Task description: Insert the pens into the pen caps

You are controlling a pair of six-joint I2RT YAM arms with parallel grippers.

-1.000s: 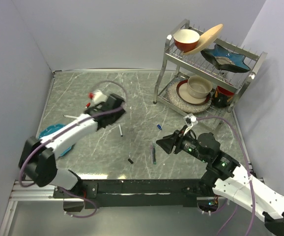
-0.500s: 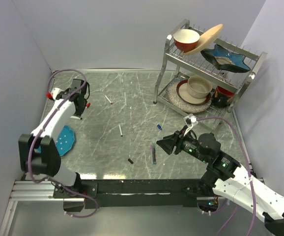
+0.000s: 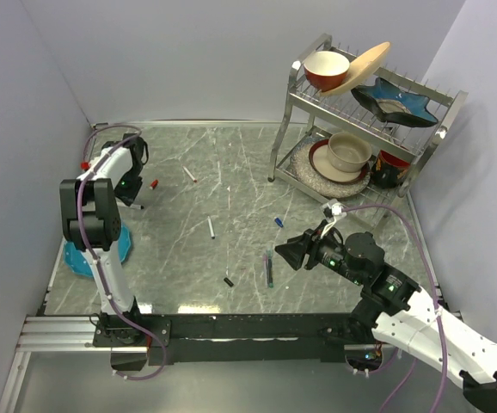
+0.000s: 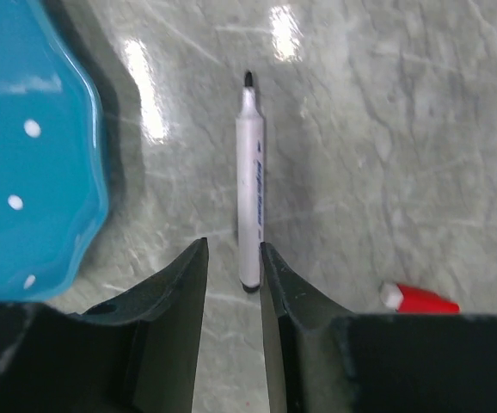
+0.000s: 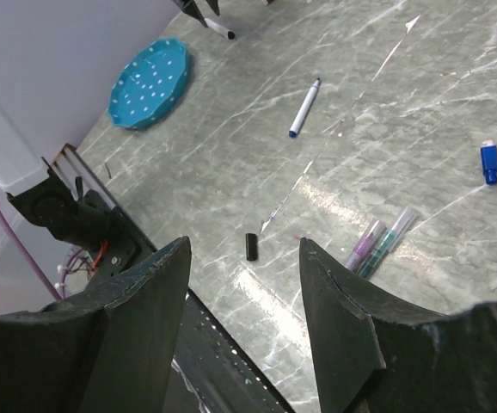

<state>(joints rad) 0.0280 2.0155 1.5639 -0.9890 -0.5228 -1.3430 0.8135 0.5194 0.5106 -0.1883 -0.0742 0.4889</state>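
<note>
My left gripper (image 4: 233, 245) is open a narrow way at the table's far left (image 3: 134, 198). Its jaws stand either side of the rear end of a white pen with a black tip (image 4: 250, 206), which lies on the table. A red cap (image 4: 420, 298) lies just right of it (image 3: 154, 183). My right gripper (image 5: 242, 249) is open wide and empty above the table (image 3: 278, 253). A black cap (image 5: 251, 246) lies below it. A teal pen (image 5: 388, 243) and a purple one (image 5: 363, 245) lie side by side. A blue cap (image 5: 488, 162), a blue-tipped pen (image 5: 303, 107) and a red-tipped pen (image 3: 189, 174) lie apart.
A teal dotted plate (image 4: 25, 172) lies just nearer to me than my left gripper, partly under the left arm (image 3: 83, 258). A metal dish rack (image 3: 365, 129) with bowls and plates stands at the back right. Walls close in the left side and the back.
My left arm has swung from the table's middle to the far left, and its gripper now stands over the black-tipped pen. The right arm has not moved.
</note>
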